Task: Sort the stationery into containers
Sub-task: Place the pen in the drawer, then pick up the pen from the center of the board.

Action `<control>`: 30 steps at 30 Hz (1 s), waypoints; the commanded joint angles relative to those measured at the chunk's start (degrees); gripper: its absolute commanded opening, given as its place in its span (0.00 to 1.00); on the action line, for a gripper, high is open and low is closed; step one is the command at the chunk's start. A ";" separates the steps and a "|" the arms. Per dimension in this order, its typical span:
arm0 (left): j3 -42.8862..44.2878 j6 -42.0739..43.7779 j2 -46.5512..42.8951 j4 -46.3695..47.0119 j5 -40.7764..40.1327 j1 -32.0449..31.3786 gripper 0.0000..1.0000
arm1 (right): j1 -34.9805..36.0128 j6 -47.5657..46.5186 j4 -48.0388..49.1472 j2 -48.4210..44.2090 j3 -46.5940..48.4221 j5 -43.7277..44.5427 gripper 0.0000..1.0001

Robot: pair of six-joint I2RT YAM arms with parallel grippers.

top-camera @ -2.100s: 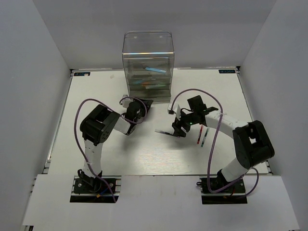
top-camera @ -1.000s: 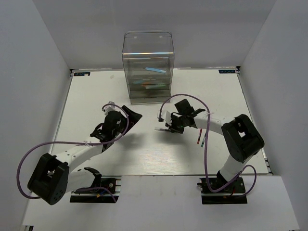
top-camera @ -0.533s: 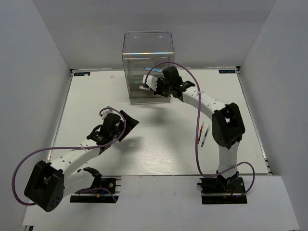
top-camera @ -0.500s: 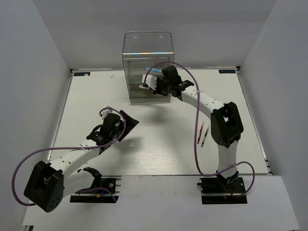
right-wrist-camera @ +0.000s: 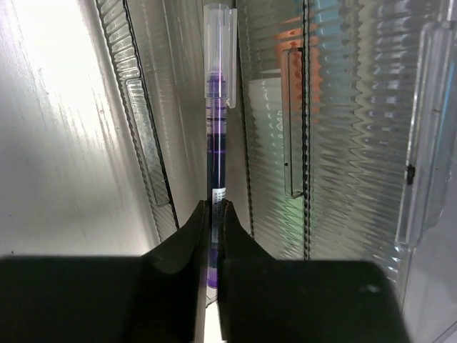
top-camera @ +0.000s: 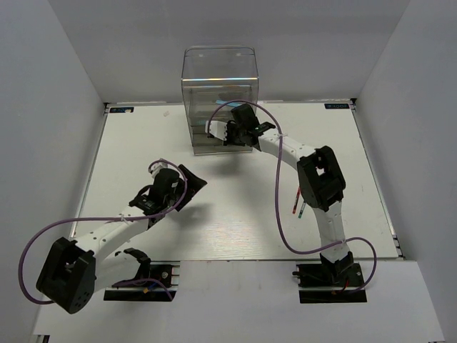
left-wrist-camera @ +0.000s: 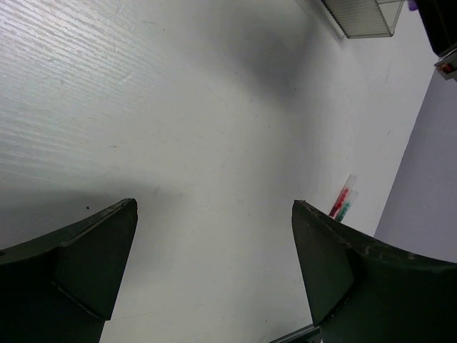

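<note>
The clear plastic drawer unit [top-camera: 219, 78] stands at the back of the table. My right gripper [top-camera: 230, 133] is at its lower drawers, shut on a thin purple pen [right-wrist-camera: 216, 107] with a clear cap. The pen points away from the jaws along the ribbed drawer fronts [right-wrist-camera: 343, 107]; in the right wrist view the gripper [right-wrist-camera: 215, 211] pinches its lower barrel. A red pen [top-camera: 295, 200] and a teal pen [top-camera: 303, 209] lie side by side on the table right of centre, also seen as the pair of pens [left-wrist-camera: 343, 202]. My left gripper [top-camera: 189, 182] hangs open and empty over bare table.
Orange and blue tints [right-wrist-camera: 293, 36] show through the ribbed drawer walls. In the left wrist view, the drawer unit's corner [left-wrist-camera: 360, 14] sits far ahead. White walls close in the table on three sides. The right arm stretches across the table's right half.
The right arm has carried the purple pen from mid-table up to the drawer unit and closer against its front. The left arm has drawn back from the drawer unit, jaws wide.
</note>
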 commanded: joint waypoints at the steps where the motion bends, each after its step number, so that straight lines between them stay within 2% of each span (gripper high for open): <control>1: 1.98 1.11 1.84 0.63 2.15 0.14 0.99 | 0.57 -1.81 2.20 0.81 2.60 1.89 0.07; 3: 3.56 1.12 3.25 0.63 2.68 0.14 0.99 | 0.48 -1.72 1.41 0.64 2.43 1.37 0.19; 6: 5.85 2.16 6.85 1.94 4.08 0.14 0.99 | 0.57 -0.85 0.88 -0.76 1.21 -0.30 0.26; 9: 8.92 2.96 11.25 2.65 5.49 -0.39 0.99 | 0.48 -0.32 1.05 -3.39 -1.86 -1.35 0.30; 15: 15.34 7.35 18.46 4.23 11.29 -0.92 0.98 | -0.04 4.16 0.35 -7.08 -3.46 -2.50 0.30; 18: 18.50 8.76 22.23 6.16 13.92 -0.92 0.91 | -1.10 10.21 -0.79 -10.41 -5.30 -2.50 0.15; 19: 20.69 8.76 23.38 6.17 13.93 -1.53 0.90 | -1.97 15.54 -0.79 -11.30 -7.83 -1.89 0.00; 21: 24.29 9.38 27.24 6.17 15.86 -2.06 0.83 | -3.90 19.26 -0.88 -15.17 -10.04 -1.45 0.00; 22: 25.36 9.38 28.56 6.78 16.74 -2.67 0.79 | -4.35 25.29 -1.05 -17.44 -11.10 -0.40 0.00; 23: 26.41 9.90 31.27 7.31 18.49 -3.28 0.69 | -5.66 27.09 -1.58 -19.12 -14.67 -0.13 0.00; 26: 30.72 10.43 35.33 8.80 22.35 -3.99 0.50 | -8.91 36.58 -3.86 -22.29 -19.44 4.52 0.00; 27: 32.64 10.43 37.86 9.59 23.33 -4.69 0.38 | -10.31 40.95 -5.61 -24.04 -21.11 8.88 0.00; 30: 37.64 11.66 42.01 9.60 27.20 -7.06 0.26 | -15.06 46.34 -9.75 -25.89 -24.80 10.16 0.00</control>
